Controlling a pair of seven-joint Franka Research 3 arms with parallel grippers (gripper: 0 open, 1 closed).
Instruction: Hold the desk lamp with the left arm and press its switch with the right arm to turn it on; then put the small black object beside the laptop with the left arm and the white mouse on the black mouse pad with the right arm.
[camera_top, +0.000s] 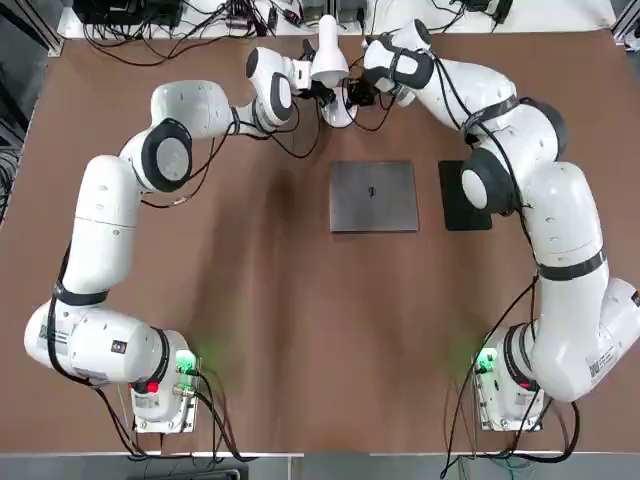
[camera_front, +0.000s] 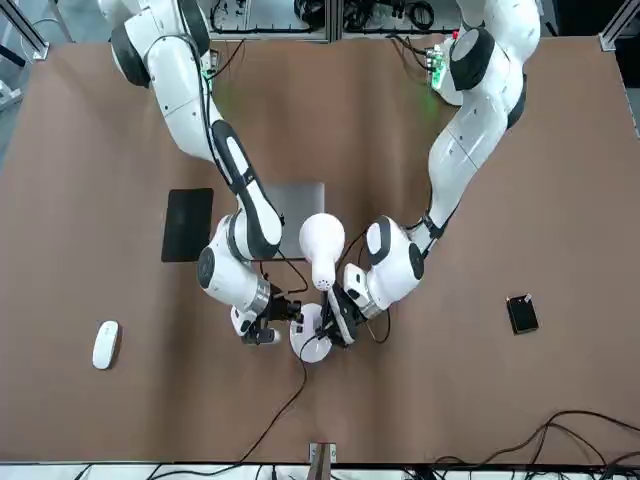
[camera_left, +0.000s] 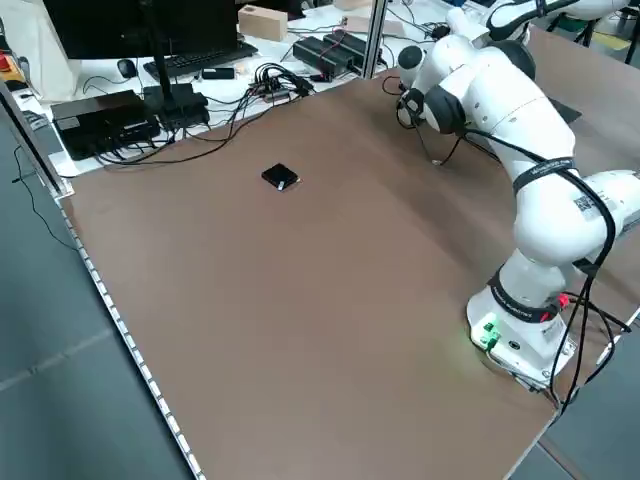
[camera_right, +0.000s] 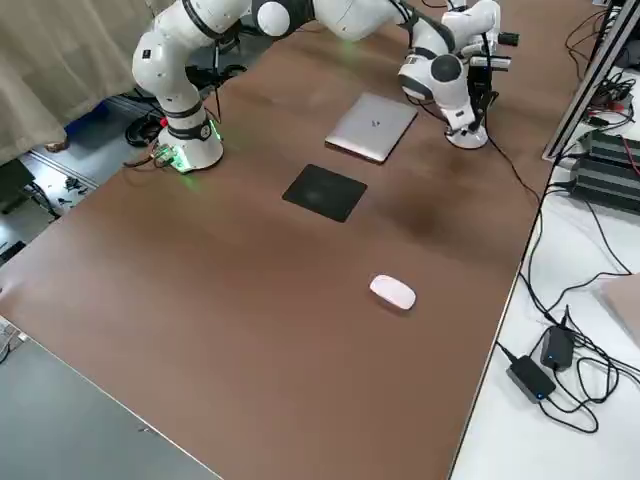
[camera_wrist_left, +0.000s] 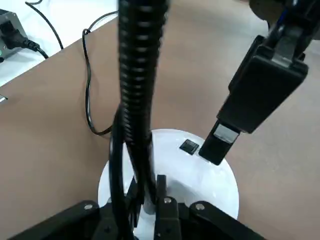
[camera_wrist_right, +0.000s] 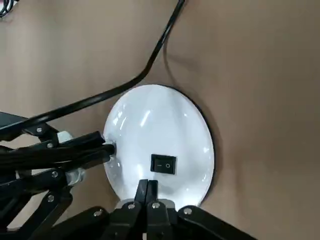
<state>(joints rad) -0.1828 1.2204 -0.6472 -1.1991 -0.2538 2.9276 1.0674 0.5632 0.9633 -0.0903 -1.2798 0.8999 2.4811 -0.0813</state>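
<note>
Clamped around the dark neck of the desk lamp (camera_front: 322, 240), my left claw (camera_wrist_left: 146, 192) is out near the far edge of the surface (camera_front: 420, 400), the edge opposite my bases, a little left of its middle. Its two fingers (camera_wrist_left: 161, 192) have the neck between them, above the white disc base. The lamp is upright, cone-shaped head on top, base underneath, and its black cord (camera_front: 275, 423) runs off over the far edge.

My right claw (camera_wrist_right: 148, 187) is together, with nothing between its fingertips, reaching in over the lamp's base from the right. Its tips are just beside the small black switch (camera_wrist_right: 163, 164); whether they touch it, I cannot tell.

The small black object (camera_front: 522, 314) lies on its own toward the far left corner of the surface. Toward the far right corner lies the white mouse (camera_front: 105, 345). Between my two bases and the lamp, around the middle of the surface, is the closed grey laptop (camera_top: 374, 197), and the black mouse pad (camera_top: 462, 200) lies flat near its right edge, apart from it, partly under my right arm in the top view.
</note>
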